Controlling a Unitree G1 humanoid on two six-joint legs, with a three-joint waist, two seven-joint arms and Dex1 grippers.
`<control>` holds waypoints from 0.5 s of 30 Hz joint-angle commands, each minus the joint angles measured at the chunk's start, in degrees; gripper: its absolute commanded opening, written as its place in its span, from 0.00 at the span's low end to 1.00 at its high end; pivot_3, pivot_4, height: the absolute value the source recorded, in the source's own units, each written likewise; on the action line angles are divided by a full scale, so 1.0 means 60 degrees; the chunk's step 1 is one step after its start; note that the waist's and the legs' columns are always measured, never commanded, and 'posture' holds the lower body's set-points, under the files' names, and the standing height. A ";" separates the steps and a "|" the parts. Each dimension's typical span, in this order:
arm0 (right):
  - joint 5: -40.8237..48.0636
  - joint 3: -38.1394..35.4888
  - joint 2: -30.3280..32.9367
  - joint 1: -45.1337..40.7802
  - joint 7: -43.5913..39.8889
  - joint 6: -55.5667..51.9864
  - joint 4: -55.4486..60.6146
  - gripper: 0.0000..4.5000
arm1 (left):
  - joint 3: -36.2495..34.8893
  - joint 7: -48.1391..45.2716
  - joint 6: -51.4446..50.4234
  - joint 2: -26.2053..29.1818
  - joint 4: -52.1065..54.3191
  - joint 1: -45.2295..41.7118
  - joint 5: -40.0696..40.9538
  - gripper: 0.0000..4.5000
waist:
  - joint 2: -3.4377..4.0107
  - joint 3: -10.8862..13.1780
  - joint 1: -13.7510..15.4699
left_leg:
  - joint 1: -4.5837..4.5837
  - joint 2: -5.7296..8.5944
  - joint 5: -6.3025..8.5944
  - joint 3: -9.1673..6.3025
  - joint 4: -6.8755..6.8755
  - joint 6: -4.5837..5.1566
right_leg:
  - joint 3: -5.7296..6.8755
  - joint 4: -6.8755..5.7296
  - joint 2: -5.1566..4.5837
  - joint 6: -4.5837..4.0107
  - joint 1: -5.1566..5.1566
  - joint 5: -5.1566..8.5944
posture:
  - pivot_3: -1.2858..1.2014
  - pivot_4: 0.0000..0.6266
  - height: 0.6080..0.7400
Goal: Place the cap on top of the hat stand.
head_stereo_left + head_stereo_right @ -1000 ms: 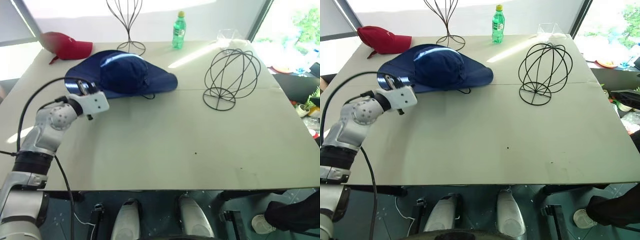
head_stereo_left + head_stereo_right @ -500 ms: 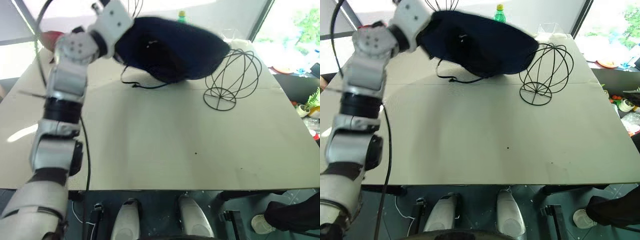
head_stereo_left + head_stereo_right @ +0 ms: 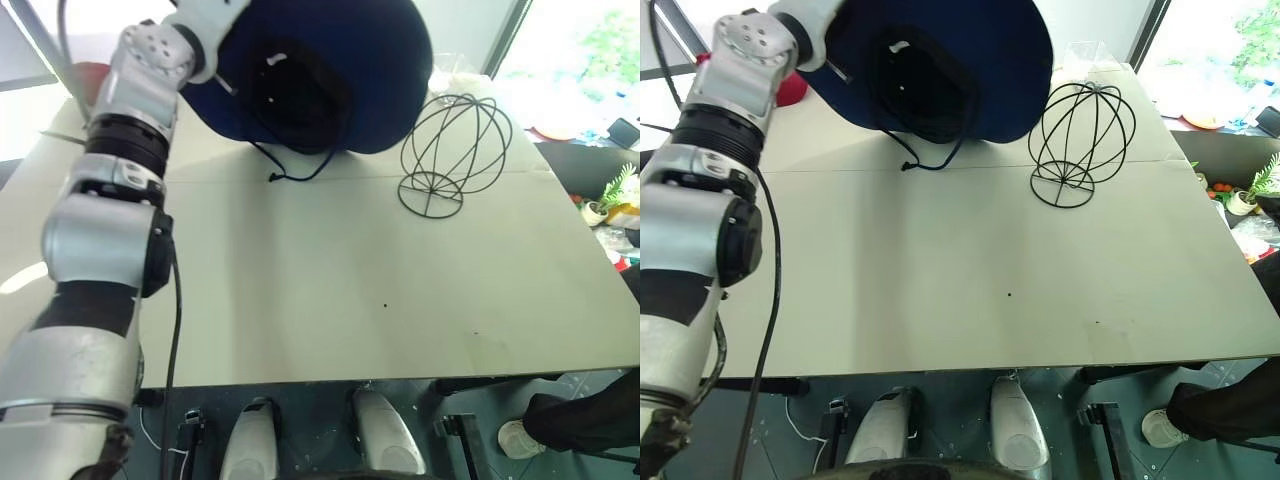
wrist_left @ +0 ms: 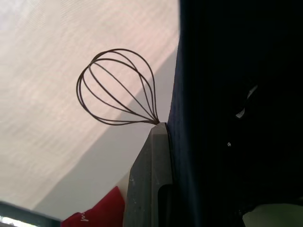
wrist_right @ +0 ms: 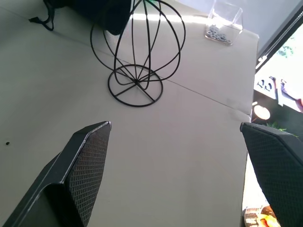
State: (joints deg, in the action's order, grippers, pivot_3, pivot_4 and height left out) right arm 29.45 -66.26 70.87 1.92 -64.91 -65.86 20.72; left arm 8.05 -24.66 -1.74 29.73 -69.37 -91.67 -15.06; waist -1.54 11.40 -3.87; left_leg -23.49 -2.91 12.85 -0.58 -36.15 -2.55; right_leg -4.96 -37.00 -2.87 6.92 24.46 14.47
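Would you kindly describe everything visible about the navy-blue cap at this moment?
The cap is a large navy-blue fabric sun hat with a very wide, floppy round brim. It hangs in the air above the far side of the table, tilted so its dark hollow inside faces the camera. A thin chin cord dangles in a loop below it. The left gripper is shut on its brim. It hangs up and to the left of the hat stand, not yet on it.

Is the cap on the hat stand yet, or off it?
Off. The cap hangs in the air from the left pincer, its hollow facing the camera; the hat stand is bare.
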 commanded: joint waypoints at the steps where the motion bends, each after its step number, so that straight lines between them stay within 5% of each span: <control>1: -0.0013 -0.0318 0.0013 -0.0070 0.0141 0.0113 0.0122 1.00 | -0.0459 0.0120 -0.0195 0.0064 -0.0152 -0.0598 0.0330 0.00 | -0.0001 0.0001 0.0017 | -0.0001 0.0000 0.0000 0.0000 -0.0001 0.0000 | 0.0000 0.0000 -0.0001 0.0000 0.0000 0.0000 | 0.52 0.24 0.99; 15: -0.0050 -0.0484 0.0078 0.0063 0.0034 0.0286 0.0058 1.00 | -0.2311 0.0408 -0.2266 -0.1817 -0.0808 -0.1776 0.2157 0.00 | -0.0010 0.0006 0.0224 | -0.0014 0.0002 -0.0001 0.0001 -0.0002 -0.0004 | 0.0001 0.0004 -0.0001 0.0009 0.0001 0.0005 | 0.52 0.24 0.99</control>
State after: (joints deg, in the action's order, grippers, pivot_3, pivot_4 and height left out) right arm 29.51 -66.09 70.85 2.36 -64.54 -64.46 20.58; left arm -4.10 -24.14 -15.14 18.72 -75.30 -99.30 -3.72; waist -1.60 11.44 -2.52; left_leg -23.57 -2.90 12.84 -0.58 -36.16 -2.57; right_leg -4.96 -36.97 -2.88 6.98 24.47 14.50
